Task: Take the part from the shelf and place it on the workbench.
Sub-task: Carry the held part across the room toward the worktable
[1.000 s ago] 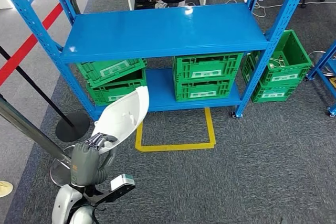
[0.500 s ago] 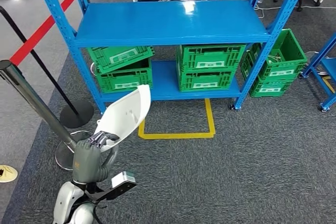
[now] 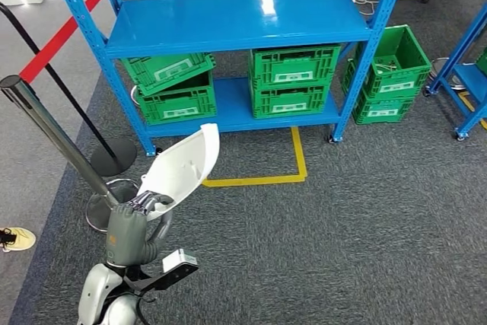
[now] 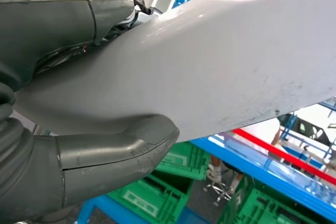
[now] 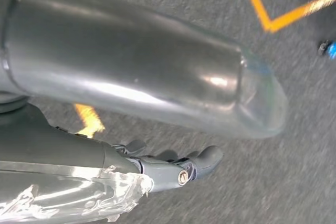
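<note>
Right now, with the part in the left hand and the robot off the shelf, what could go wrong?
1. The left hand grips the white part at one end only; most of it sticks out ahead unsupported, so it might lever loose while walking.
2. The barrier post and its round base stand close on the left; a turn that way could clip the part.
3. The right hand hangs empty over the carpet, giving no second support.
</note>
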Robot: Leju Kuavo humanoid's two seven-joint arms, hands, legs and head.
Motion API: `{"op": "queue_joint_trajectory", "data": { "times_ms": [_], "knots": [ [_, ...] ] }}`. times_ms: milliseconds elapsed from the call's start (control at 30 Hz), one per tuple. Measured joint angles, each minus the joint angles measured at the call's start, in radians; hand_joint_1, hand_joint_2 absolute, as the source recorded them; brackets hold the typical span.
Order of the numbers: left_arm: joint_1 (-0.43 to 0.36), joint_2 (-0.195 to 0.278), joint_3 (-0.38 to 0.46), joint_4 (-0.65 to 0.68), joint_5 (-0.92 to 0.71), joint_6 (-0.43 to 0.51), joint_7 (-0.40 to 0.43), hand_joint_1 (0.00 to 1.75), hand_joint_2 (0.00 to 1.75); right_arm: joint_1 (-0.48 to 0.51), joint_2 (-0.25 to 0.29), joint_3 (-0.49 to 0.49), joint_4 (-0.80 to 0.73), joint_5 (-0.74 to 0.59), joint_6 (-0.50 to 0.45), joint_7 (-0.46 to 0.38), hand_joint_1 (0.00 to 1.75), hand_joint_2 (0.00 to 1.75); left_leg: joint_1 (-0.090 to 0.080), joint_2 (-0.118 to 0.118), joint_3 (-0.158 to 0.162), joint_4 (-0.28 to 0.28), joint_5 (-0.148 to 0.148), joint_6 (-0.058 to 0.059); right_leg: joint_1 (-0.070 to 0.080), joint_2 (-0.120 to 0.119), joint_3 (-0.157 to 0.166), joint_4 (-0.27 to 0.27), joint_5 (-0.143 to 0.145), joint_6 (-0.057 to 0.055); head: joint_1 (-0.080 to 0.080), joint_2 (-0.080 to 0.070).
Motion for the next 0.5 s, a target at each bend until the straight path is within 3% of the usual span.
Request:
{"op": "queue_joint_trajectory", "data": {
  "times_ms": [67,100,133,167,233,300,333,433,500],
  "knots": [
    [-0.001,0.001,0.000,0.000,0.002,0.000,0.002,1.75,1.75,0.001,0.001,-0.001,0.000,-0.001,0.000,0.000,0.00,0.00,0.005,-0.001,-0.028,0.129,-0.097,-0.009,0.000,0.001,-0.032,0.002,0.028,-0.003,-0.001,0.000],
    [-0.001,0.001,0.000,0.000,0.004,0.000,0.002,1.75,1.75,0.001,0.001,-0.002,0.000,-0.002,-0.002,0.000,0.00,0.00,0.007,-0.001,-0.034,0.180,-0.111,-0.011,0.000,0.002,-0.048,0.002,0.040,-0.001,-0.001,0.000],
    [-0.001,0.002,0.000,0.000,0.008,-0.001,0.002,1.75,1.75,0.001,0.001,-0.002,0.000,-0.002,-0.004,0.000,0.00,0.00,0.009,-0.001,-0.026,0.202,-0.095,-0.013,-0.001,0.003,-0.065,0.003,0.051,0.001,-0.001,0.000],
    [-0.001,0.002,0.000,0.001,0.013,-0.002,0.001,1.75,1.75,0.002,0.001,-0.003,0.000,-0.002,-0.006,0.000,0.00,0.00,0.011,-0.001,-0.005,0.194,-0.063,-0.014,-0.001,0.004,-0.080,0.004,0.062,0.004,-0.001,0.000],
    [-0.002,0.003,0.001,0.001,0.025,-0.010,-0.003,1.75,1.75,0.001,0.001,-0.005,0.000,0.001,-0.008,0.000,0.00,0.00,0.017,-0.009,0.084,0.086,-0.011,-0.014,-0.003,0.007,-0.102,0.005,0.081,0.013,-0.001,0.000],
    [-0.005,0.003,0.001,0.001,0.047,-0.029,-0.009,1.75,1.75,-0.001,0.001,-0.008,0.000,0.005,-0.011,0.000,0.00,0.00,0.019,-0.024,0.173,-0.049,-0.021,-0.006,-0.001,0.012,-0.116,0.008,0.098,0.024,-0.001,0.000],
    [-0.007,0.003,0.001,0.002,0.068,-0.046,-0.015,1.75,1.75,-0.002,0.001,-0.009,0.000,0.006,-0.014,0.000,0.00,0.00,0.018,-0.029,0.194,-0.086,-0.034,0.000,0.000,0.015,-0.122,0.009,0.107,0.030,0.000,0.000],
    [-0.011,0.003,0.002,0.009,0.199,-0.133,-0.043,1.75,1.75,-0.001,0.001,-0.015,0.000,0.014,-0.021,0.000,0.00,0.00,0.016,-0.015,0.188,-0.102,-0.031,0.026,-0.003,0.023,-0.138,0.016,0.117,0.048,0.001,0.000],
    [-0.016,0.002,0.003,0.015,0.310,-0.207,-0.063,1.75,1.75,0.000,0.001,-0.021,0.000,0.018,-0.020,0.000,0.00,0.00,0.016,0.000,0.178,-0.103,-0.019,0.042,-0.006,0.017,-0.173,0.094,0.063,0.054,0.005,0.000]
  ]
}}
